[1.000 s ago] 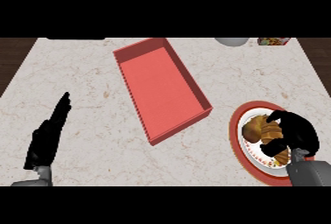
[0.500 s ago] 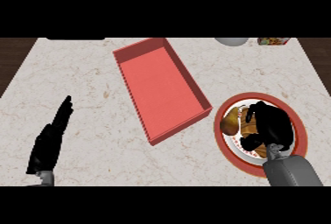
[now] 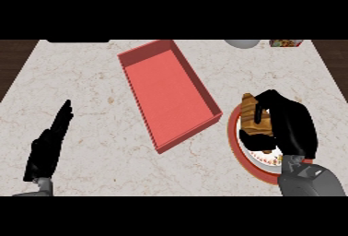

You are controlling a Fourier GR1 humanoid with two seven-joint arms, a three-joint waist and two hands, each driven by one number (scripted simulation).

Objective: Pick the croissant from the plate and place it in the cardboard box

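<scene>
Right hand (image 3: 289, 124) is curling round the croissant (image 3: 255, 115) at the right of the frame, fingers wrapping over its top edge. Croissant is sitting over the upper left part of the plate (image 3: 252, 161); whether it is touching the plate cannot be told. Box (image 3: 166, 90), red and shallow, is lying at upper centre on the marbled surface (image 3: 88, 83), just beside the plate. Left hand (image 3: 48, 145) is resting at lower left, fingers straight, holding nothing.
</scene>
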